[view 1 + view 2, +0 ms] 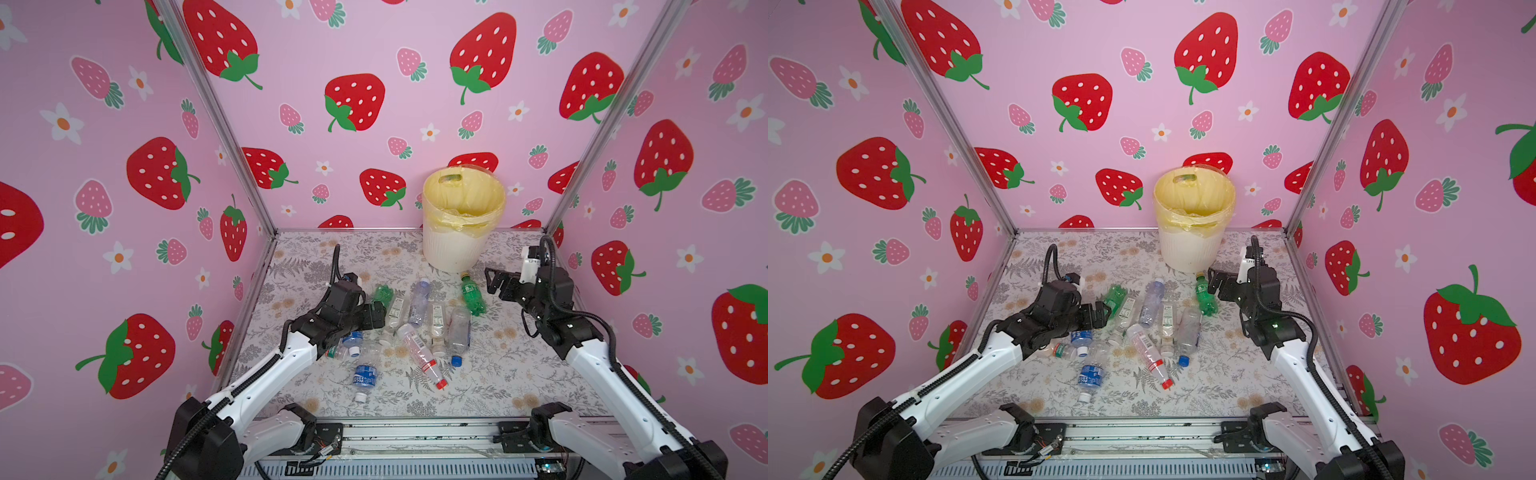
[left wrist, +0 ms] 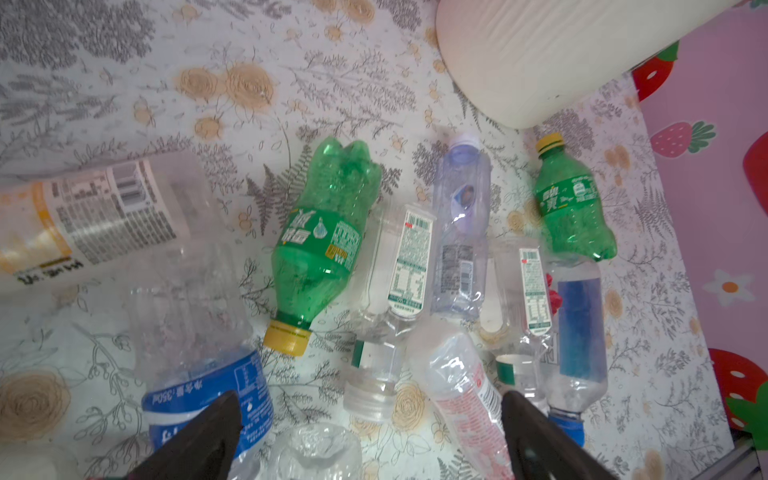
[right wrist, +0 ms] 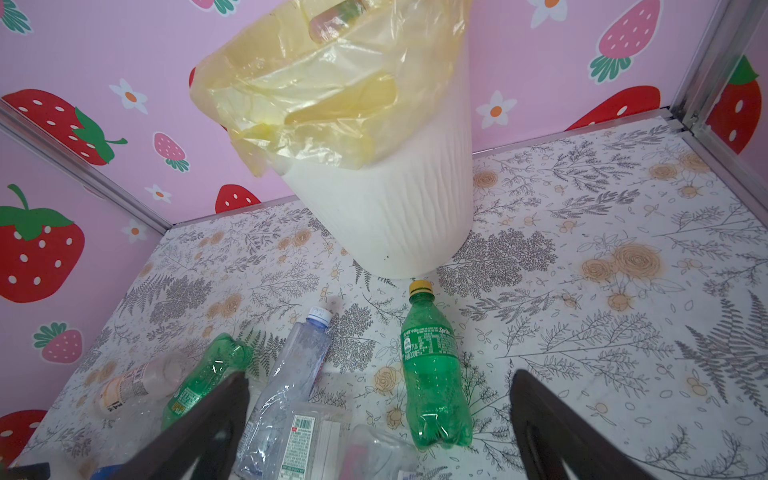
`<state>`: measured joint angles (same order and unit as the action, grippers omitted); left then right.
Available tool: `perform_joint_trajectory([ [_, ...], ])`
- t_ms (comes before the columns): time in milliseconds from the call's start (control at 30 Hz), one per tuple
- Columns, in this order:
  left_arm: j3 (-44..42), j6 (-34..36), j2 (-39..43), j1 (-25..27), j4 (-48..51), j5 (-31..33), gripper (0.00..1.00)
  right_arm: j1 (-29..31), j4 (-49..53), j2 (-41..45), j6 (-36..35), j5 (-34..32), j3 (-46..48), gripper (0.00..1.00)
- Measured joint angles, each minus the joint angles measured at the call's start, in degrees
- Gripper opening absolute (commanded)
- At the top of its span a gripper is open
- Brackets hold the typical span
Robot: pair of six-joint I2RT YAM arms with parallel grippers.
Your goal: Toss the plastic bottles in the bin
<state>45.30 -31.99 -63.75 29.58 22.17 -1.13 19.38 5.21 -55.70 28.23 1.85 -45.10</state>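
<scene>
Left gripper (image 1: 376, 316) and right gripper (image 1: 492, 282) both gape empty; plastic bottles (image 1: 419, 324) lie heaped at table (image 1: 519, 365) centre, bin (image 1: 457, 249) at their 1 o'clock; likely light, thin-walled, slippery, so pinch gently across the labelled mid-body.

1. The black-and-white left arm (image 1: 299, 347) hides the cap end of a green plastic bottle (image 1: 383, 293) and part of a blue-labelled clear plastic bottle (image 1: 352, 338).
2. An orange-labelled clear plastic bottle (image 2: 95, 216) is blurred and cut off in the left wrist view.
3. The rim of the cream-white ribbed plastic bin (image 3: 386, 216) is cut off in the right wrist view.
</scene>
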Motion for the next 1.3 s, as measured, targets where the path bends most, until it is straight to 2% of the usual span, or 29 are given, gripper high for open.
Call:
perform_joint_trajectory([
  [167,-3.2,-1.6,2.8,2.1,2.8,0.0,0.99,0.0,0.1,1.1,1.0,0.2,2.8,0.99],
  [500,-3.1,-2.6,3.4,7.7,12.5,0.5,0.99,0.0,0.3,1.4,1.2,0.2,3.8,0.99],
  [633,-4.4,-5.1,5.7,9.4,13.9,0.7,0.99,0.0,0.4,0.8,0.6,0.2,4.2,0.99],
  [733,-6.3,-6.9,7.1,12.2,13.8,1.5,0.99,0.0,0.5,0.1,0.2,0.2,4.2,0.99],
  [867,-6.6,-8.5,5.0,16.5,14.4,3.2,0.99,0.0,0.2,-0.5,0.1,0.5,4.9,0.99],
  [1300,-10.4,-10.3,5.2,17.7,17.0,4.6,1.00,0.0,0.4,-0.6,0.0,2.1,6.4,0.99],
])
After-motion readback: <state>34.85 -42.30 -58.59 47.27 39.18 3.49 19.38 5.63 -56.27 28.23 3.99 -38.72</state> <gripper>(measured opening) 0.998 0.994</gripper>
